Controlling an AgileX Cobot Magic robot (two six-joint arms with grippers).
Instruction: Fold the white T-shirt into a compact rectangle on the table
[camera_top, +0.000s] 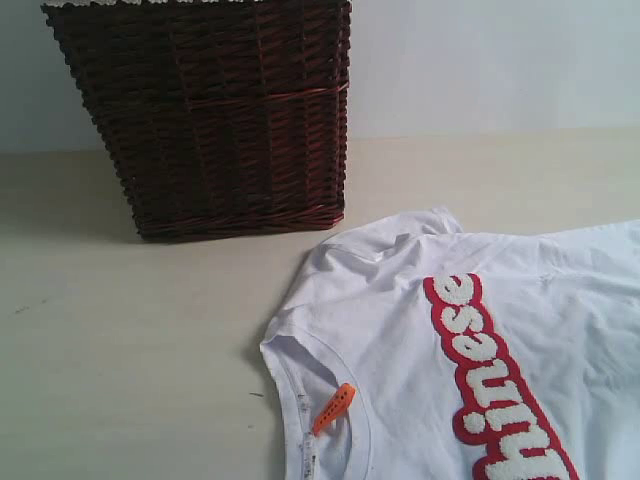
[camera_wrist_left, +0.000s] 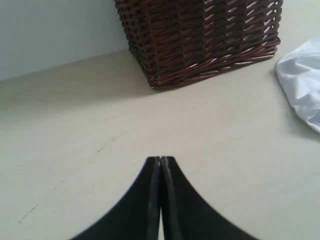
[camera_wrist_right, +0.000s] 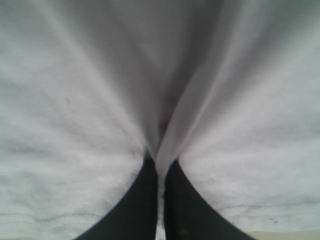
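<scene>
Currently your right tool (camera_wrist_right: 159, 167) is pinching a raised fold of the white T-shirt (camera_top: 400, 300), jaws clenched on the cloth. Your left tool (camera_wrist_left: 160, 161) is hanging clenched and empty over bare tabletop (camera_top: 130, 330). The shirt is lying spread on the tabletop's right side, one sleeve near the wicker basket (camera_top: 220, 120).

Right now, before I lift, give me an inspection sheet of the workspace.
Surface: table, plain cream.
Job's things: T-shirt spread flat, not folded; red band facing up; orange tag at the collar.
Clutter: basket beyond the shirt, apart from it.
Grippers: left gripper shut, empty, over the table; right gripper shut on a pinch of shirt fabric.
Cables: nothing seen.
Surroundings: pale wall.
</scene>
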